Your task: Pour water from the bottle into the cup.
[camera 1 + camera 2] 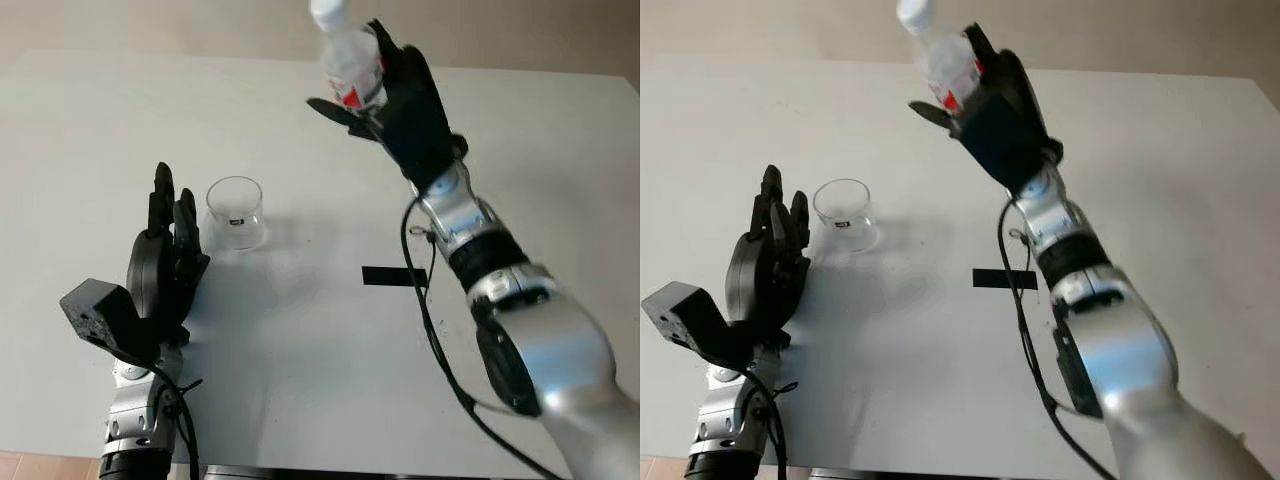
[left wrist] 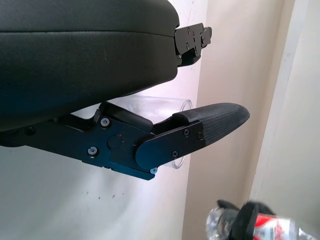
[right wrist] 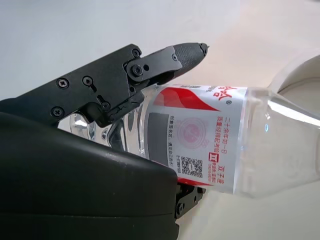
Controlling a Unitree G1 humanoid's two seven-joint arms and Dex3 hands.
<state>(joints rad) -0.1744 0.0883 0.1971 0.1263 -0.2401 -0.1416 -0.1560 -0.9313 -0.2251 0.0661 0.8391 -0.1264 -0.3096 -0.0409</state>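
Above table, right hand (image 1: 405,100) gripping bottle (image 1: 350,60)

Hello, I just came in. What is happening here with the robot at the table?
The right hand holds a clear plastic water bottle with a red and white label raised above the far part of the white table. The bottle is not over the small clear glass cup, which stands upright on the table to the left. The left hand is open just beside the cup, not gripping it. A black tape strip lies nearby.
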